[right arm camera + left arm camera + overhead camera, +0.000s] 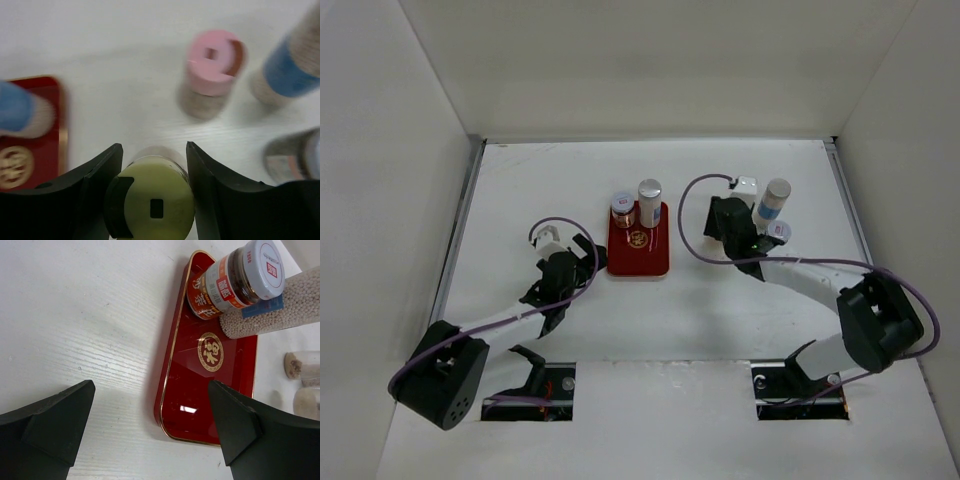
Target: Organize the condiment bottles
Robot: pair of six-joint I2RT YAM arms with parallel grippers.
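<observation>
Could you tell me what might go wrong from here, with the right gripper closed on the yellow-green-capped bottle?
The right gripper seems to pinch the yellow-green-capped bottle near its top, so it might slip when lifted.
The pink-capped bottle and the blue-labelled bottle beside it stand close; a swing could topple them.
A jar and a tall bottle occupy the far end of the red tray; a careless set-down could bump them.

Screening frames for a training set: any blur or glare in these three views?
Right wrist: the background is smeared, with the pink-capped bottle and red tray soft, while the yellow-green-capped bottle between the fingers is fairly sharp. Left wrist: crisp, with one small glare spot on the tray floor. Top external: even light, soft shadows, no visible blur.
</observation>
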